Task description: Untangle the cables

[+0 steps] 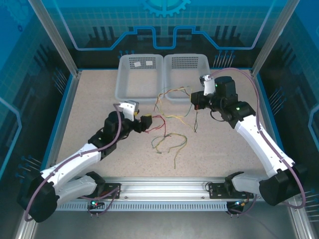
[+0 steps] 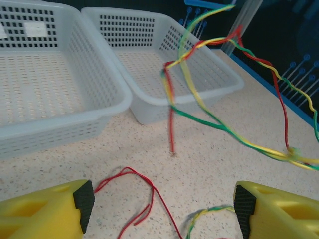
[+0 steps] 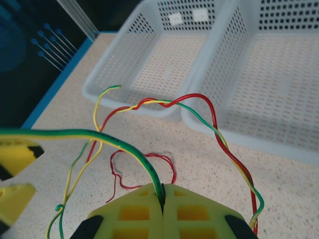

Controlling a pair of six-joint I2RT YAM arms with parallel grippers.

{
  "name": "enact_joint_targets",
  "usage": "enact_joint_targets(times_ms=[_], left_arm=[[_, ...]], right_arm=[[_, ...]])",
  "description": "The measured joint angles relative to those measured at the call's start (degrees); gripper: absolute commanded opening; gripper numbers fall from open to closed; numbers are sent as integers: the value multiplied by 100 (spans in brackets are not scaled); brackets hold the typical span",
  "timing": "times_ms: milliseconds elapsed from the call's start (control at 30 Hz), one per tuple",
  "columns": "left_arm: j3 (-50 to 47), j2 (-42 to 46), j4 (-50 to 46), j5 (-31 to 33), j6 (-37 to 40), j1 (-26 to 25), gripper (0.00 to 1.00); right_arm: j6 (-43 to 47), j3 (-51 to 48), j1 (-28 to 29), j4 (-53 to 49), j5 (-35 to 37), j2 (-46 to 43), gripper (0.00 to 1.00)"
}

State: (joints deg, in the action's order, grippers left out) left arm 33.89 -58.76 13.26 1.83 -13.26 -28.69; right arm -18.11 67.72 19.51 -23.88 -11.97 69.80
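The right gripper (image 3: 163,195) is pinched shut on a yellow-green cable (image 3: 75,132), which comes up out of the seam between its yellow fingers and arches away to the left in the right wrist view. From above, this gripper (image 1: 198,103) sits just in front of the right basket (image 1: 187,59), and thin strands trail from it toward the middle of the worktop (image 1: 89,114). The left gripper (image 2: 164,209) stands wide, its two black-tipped fingers far apart and holding nothing. A thin red cable (image 2: 124,170) loops on the speckled surface between them, and a yellow-green end lies beside it. In the top view the left gripper (image 1: 148,122) is raised near the centre, touching or just beside the left edge of the tangle. The cables (image 1: 164,121) lie in a loose knot of red and yellow-green between the two arms, in front of both white baskets. Some strands hang raised in the air, twisted round one another, while others curl flat on the worktop. The left basket (image 1: 119,74) stands beside the right one, touching it.
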Motion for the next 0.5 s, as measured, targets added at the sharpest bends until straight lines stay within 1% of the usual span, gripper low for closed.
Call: enact_joint_targets(times_ms=[100,167,300,500], left_arm=[[-2,-7,203,-588,-278,612,77],[0,-37,260,-909,-341,789,78],[2,-173,251,-1534,-339,811,78],[15,-398,363,-2264,-334,811,78]], right_arm=[[175,-278,-87,286,-232,-188,0],[280,-446,-120,448,-380,-289,0],[433,-750,-164,772,-636,-476,0],[496,-866,-168,1165,-929,-509,0]])
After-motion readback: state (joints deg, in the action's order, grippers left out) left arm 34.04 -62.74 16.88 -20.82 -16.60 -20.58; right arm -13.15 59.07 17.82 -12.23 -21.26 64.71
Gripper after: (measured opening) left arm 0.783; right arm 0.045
